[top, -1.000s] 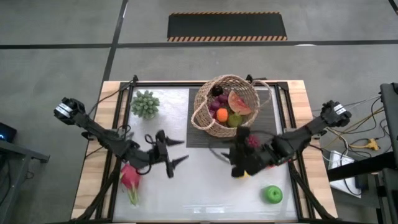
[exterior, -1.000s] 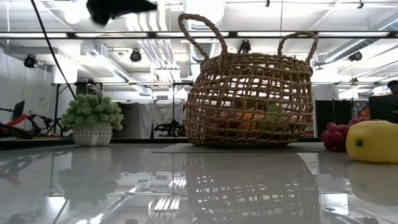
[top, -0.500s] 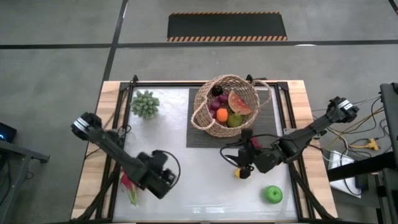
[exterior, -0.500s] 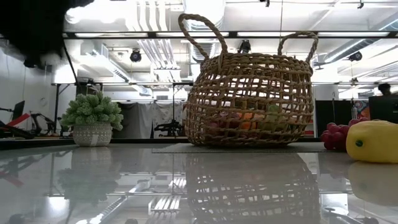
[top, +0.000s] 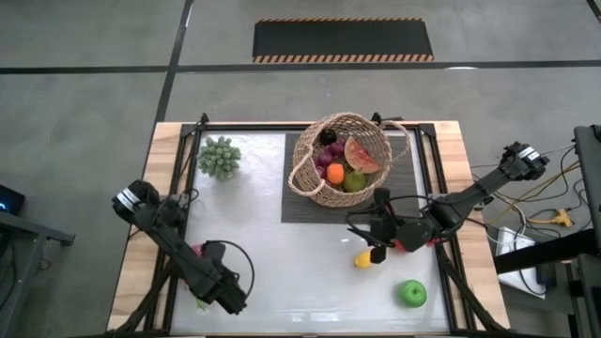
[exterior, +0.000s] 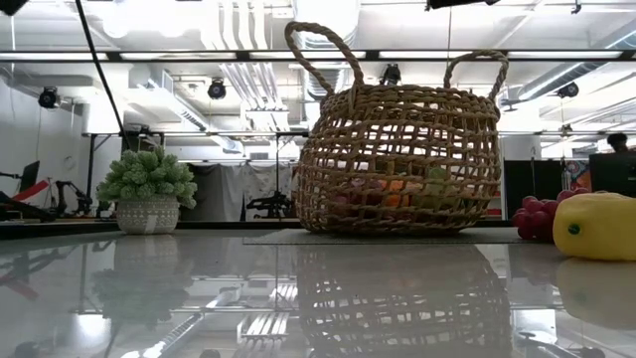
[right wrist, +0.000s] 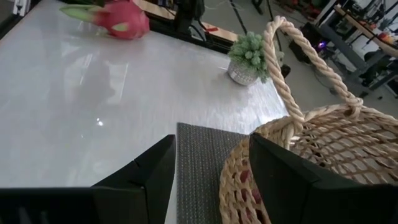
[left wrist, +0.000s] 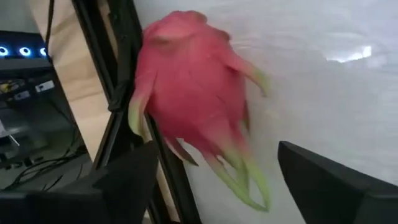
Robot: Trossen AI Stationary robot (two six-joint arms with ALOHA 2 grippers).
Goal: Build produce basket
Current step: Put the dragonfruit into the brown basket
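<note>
Several fruits are already held in the basket [top: 331, 193], while the lemon [top: 362, 260], green apple [top: 411, 294], red grapes [exterior: 535, 217] and dragon fruit [left wrist: 186, 93] are left on the surface [top: 300, 272]; the left gripper [left wrist: 214, 177] is set with jaws apart at the dragon fruit, and the right gripper [right wrist: 208, 163], jaws likewise apart, is held beside the basket.

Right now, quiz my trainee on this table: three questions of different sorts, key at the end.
1. True or false: the basket already holds fruit.
2. Which fruit lies nearest the right gripper? A lemon B green apple C orange
3. Fill in: the left gripper, fingers open, points at the pink ___ near the table's edge.
Key: 1 true; 2 A; 3 dragon fruit.
</note>
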